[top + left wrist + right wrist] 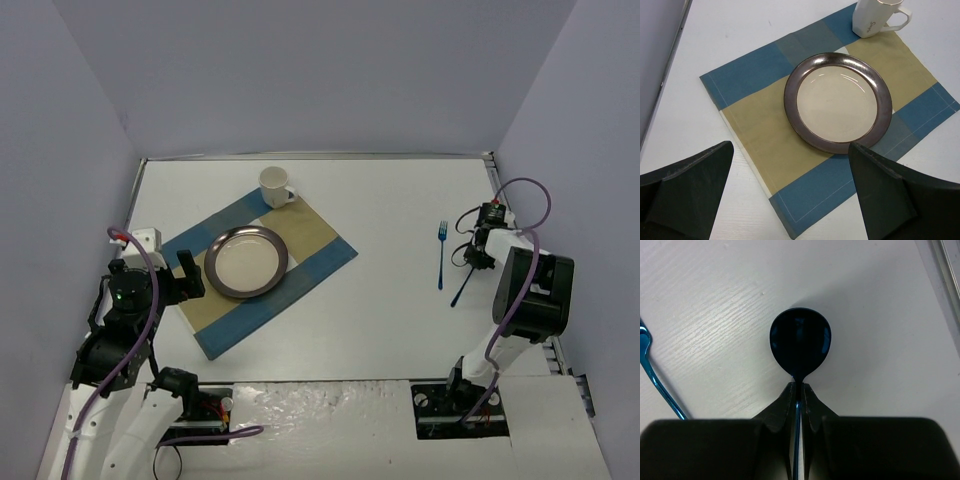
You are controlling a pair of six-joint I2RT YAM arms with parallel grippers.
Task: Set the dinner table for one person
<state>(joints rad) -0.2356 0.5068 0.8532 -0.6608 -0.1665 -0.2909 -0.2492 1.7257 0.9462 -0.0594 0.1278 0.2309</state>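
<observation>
Table fills the overhead view: a striped placemat left of centre holds a plate, a mug stands at its upper corner, and a fork and spoon sit at the right by the right gripper. Left wrist view: the left gripper has its fingers wide apart at the bottom, with the plate at frame centre. Right wrist view: the fingers are pinched on the spoon's neck, just below the bowl.
</observation>
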